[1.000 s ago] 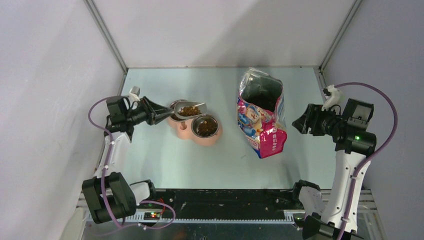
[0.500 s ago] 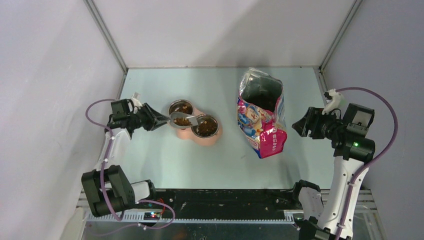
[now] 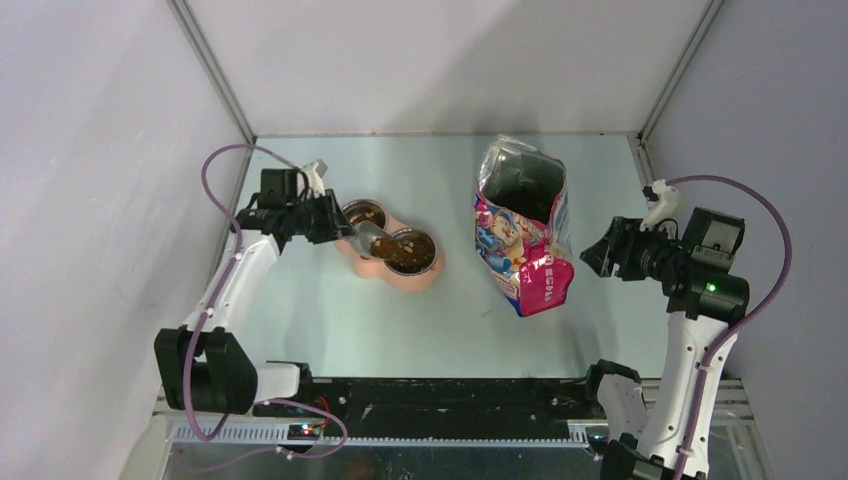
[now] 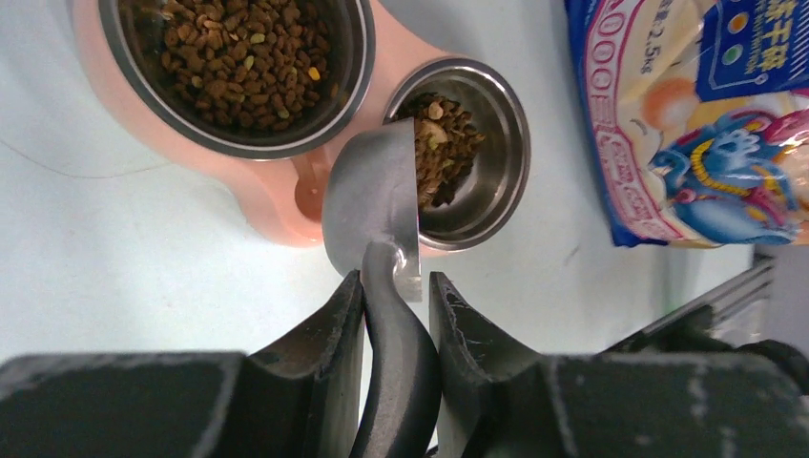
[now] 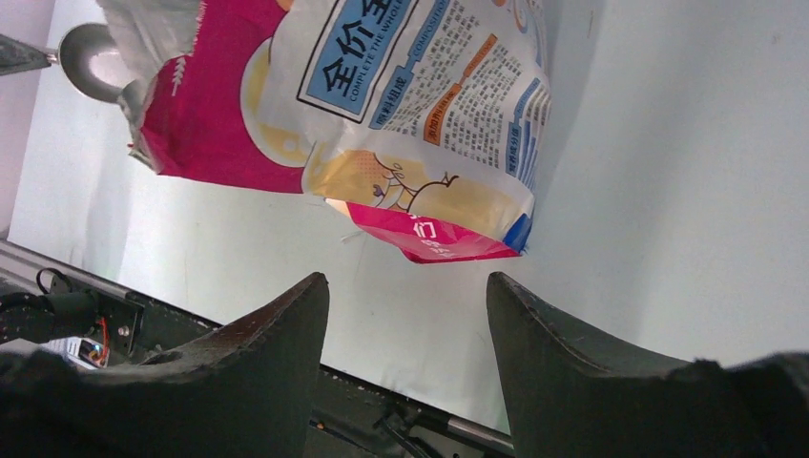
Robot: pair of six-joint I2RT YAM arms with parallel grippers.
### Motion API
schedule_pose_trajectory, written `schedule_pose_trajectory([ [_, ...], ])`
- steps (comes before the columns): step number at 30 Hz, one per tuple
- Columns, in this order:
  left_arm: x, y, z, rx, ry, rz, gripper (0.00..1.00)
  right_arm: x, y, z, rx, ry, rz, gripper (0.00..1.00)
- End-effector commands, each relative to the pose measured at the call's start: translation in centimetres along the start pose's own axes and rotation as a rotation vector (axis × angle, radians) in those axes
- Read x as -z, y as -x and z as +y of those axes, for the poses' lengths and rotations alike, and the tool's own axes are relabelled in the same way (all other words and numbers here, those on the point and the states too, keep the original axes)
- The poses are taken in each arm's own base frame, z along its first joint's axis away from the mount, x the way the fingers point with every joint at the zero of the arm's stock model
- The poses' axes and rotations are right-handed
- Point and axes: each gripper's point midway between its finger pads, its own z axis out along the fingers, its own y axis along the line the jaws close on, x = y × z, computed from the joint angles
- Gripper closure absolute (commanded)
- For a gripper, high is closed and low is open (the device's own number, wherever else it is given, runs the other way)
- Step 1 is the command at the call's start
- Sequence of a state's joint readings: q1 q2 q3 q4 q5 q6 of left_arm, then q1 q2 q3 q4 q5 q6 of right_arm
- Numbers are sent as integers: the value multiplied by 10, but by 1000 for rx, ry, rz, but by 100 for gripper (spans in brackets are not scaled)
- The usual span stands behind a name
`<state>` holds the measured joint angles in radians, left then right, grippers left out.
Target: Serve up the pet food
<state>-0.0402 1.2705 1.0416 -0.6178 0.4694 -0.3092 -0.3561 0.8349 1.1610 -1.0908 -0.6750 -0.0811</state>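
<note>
Left tool (image 4: 395, 286) grips scoop (image 4: 370, 196); clear only in wrist view

You are looking into a robot test cell in a lab: plain white panels (image 3: 430, 60) are closing in a pale tabletop (image 3: 400, 320) on three sides, metal frame posts (image 3: 212, 70) are running up the corners, and purple cables (image 3: 787, 245) are looping off arms that are sitting bolted to a black rail (image 3: 450, 410).

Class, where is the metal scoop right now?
Top view, left of centre: the scoop, held by the left gripper, tips over the right bowl of the pink feeder.
</note>
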Motion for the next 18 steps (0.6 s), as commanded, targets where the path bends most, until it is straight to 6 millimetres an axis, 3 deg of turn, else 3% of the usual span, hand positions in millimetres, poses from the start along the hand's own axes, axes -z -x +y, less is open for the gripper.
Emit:
schedule_pose_trajectory([
  [1, 10, 25, -3, -194, 91, -24, 100, 0, 6, 11, 63, 56, -20, 35],
  [7, 21, 44, -28, -374, 81, -23, 100, -5, 13, 11, 86, 66, -34, 34],
  [13, 30, 45, -46, -474, 33, 3, 100, -3, 13, 7, 80, 35, -38, 34],
  [18, 54, 58, -53, -529, 55, -96, 100, -5, 11, -1, 75, 0, -20, 33],
])
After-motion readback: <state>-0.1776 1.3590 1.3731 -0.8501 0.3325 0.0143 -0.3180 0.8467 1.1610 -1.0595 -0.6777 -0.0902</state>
